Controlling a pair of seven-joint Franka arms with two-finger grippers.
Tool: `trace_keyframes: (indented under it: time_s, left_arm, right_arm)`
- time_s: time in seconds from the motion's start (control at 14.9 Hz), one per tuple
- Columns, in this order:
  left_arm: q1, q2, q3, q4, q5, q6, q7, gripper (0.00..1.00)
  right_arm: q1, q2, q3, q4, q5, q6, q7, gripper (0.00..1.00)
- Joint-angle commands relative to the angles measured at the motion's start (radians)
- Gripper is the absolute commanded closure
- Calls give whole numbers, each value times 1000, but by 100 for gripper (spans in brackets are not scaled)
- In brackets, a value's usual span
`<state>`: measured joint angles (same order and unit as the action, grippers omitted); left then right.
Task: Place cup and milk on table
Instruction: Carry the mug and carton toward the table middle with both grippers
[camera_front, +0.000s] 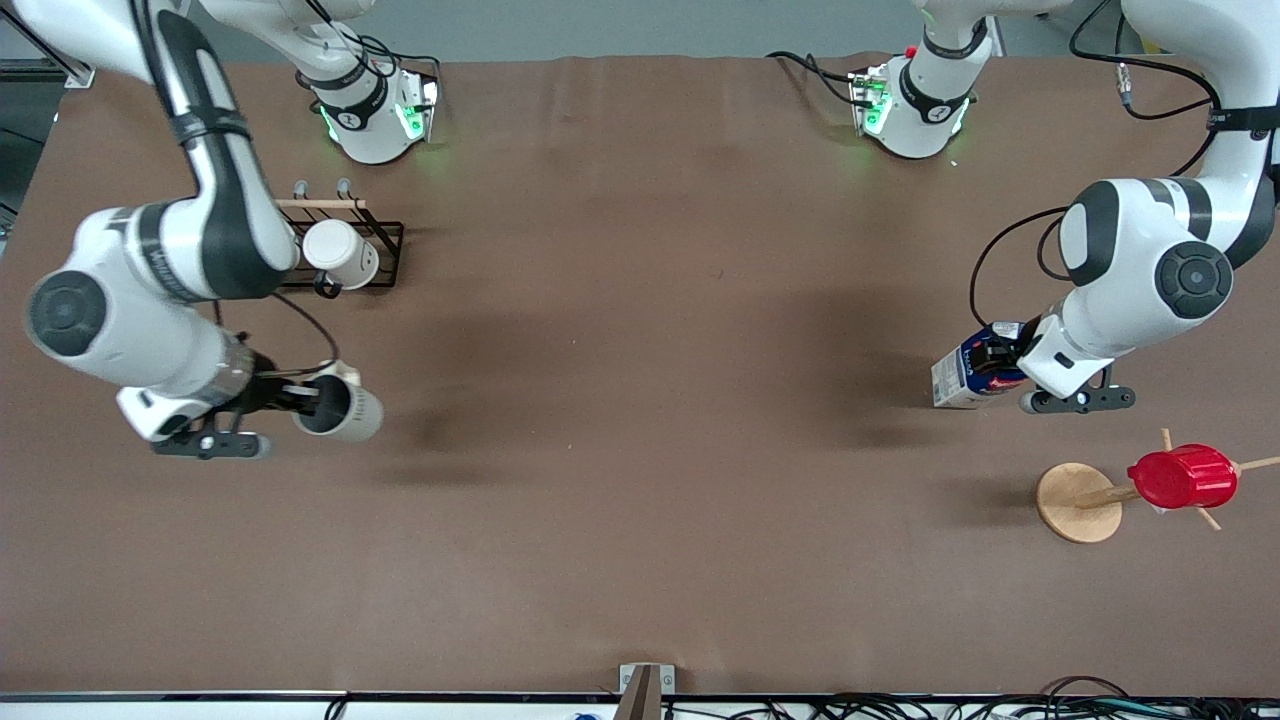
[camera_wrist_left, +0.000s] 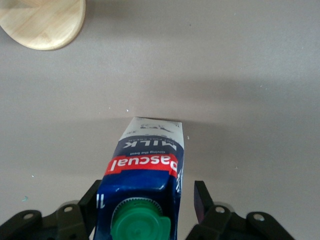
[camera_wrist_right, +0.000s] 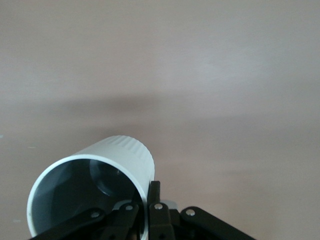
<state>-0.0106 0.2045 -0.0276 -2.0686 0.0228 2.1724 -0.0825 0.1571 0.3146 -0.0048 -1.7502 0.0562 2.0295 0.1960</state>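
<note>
Front view: the right gripper (camera_front: 300, 398) hangs over the table (camera_front: 640, 450) at the right arm's end, closed on the rim of the cup (camera_front: 342, 406), which is held upright, dark interior showing. The black wire rack (camera_front: 372, 245), carrying a whiter mug (camera_front: 340, 253), stands farther from the front camera than the cup. The left gripper (camera_front: 1000, 360) is over the left arm's end, clamped on the milk (camera_front: 968, 372), tilted with its base toward the table's middle. A wooden stand (camera_front: 1080, 502) bearing a red cup (camera_front: 1183, 477) stands nearer the front camera than the milk.

Left wrist view: the fingers (camera_wrist_left: 201, 199) sit either side of the carton's top by its green cap (camera_wrist_left: 138, 225); one touches, the other shows a slight gap.

Right wrist view: the fingers (camera_wrist_right: 154, 196) pinch the cup's wall, one inside, one outside.
</note>
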Motion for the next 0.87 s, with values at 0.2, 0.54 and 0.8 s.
trace_keyframes:
  time_s: [0.2,0.54,0.8]
  left_arm:
    - [6,-23,-2,-19,23,12,0,39]
    - [5,-43,-3,1,22,3,-11,80]
    - [-8,-59,-11,85,23,-51,3,85]
  right_arm:
    - [301,110,-14,37,53,165,371,100]
    - [442,233,-17,86,48,270,528,100]
    - [487,268,-17,95,37,281,542,99]
